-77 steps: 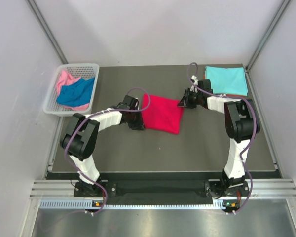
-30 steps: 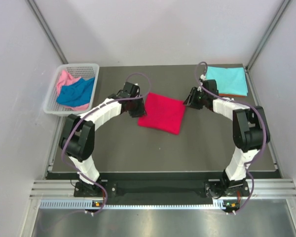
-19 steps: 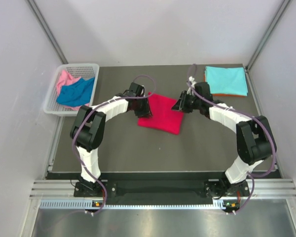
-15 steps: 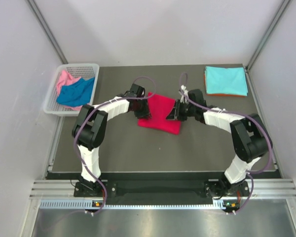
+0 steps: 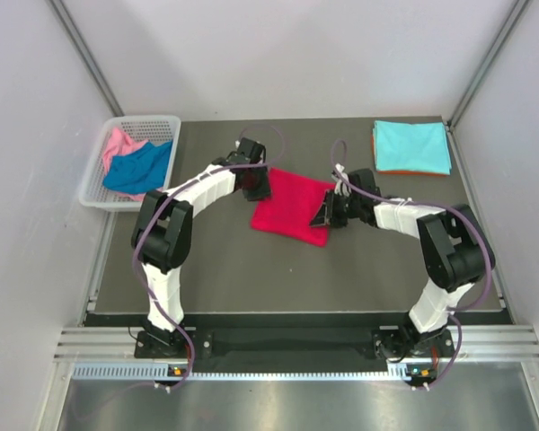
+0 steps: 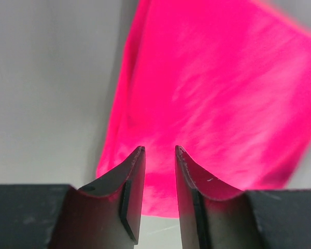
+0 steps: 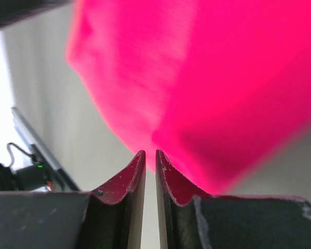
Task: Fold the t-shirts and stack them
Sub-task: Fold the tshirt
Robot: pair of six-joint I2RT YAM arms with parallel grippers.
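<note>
A folded crimson red t-shirt point(image 5: 292, 206) lies flat in the middle of the table. It also shows in the left wrist view point(image 6: 212, 93) and the right wrist view point(image 7: 223, 78). My left gripper point(image 5: 259, 184) point(image 6: 159, 149) is at the shirt's far left corner, jaws slightly apart with nothing between them. My right gripper point(image 5: 323, 214) point(image 7: 150, 152) is low at the shirt's right edge, jaws almost closed and empty. A folded light turquoise t-shirt point(image 5: 411, 146) lies on a folded orange one point(image 5: 402, 171) at the far right. The royal blue t-shirt point(image 5: 136, 168) and the pink one point(image 5: 119, 144) lie crumpled in the basket.
The white lattice basket point(image 5: 97, 199) stands at the table's far left edge. Metal frame posts and light walls close in the table on both sides and at the back.
My right gripper has moved from near the turquoise stack left and down to the red shirt's right edge. My left gripper has shifted from the shirt's left edge up to its far left corner.
</note>
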